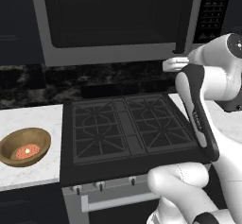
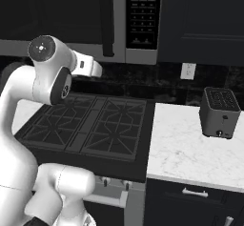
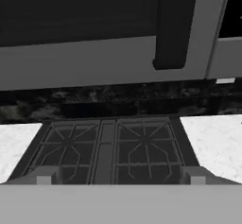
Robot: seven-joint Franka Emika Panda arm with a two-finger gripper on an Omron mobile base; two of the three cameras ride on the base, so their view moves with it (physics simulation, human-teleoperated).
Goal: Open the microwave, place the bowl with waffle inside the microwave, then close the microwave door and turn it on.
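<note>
The microwave hangs above the stove. Its door looks shut against the frame. The dark vertical handle bar ends just above and ahead of my gripper. The gripper is open, its two fingertips standing wide apart with nothing between them. In the base views my hand sits just below the handle, apart from it. The black button panel is right of the door. The brown wooden bowl rests on the left counter with the reddish waffle inside it.
A black gas stove lies directly under the microwave, between two white marble counters. A small dark toaster stands on the right counter, below a wall outlet. A dark backsplash runs behind.
</note>
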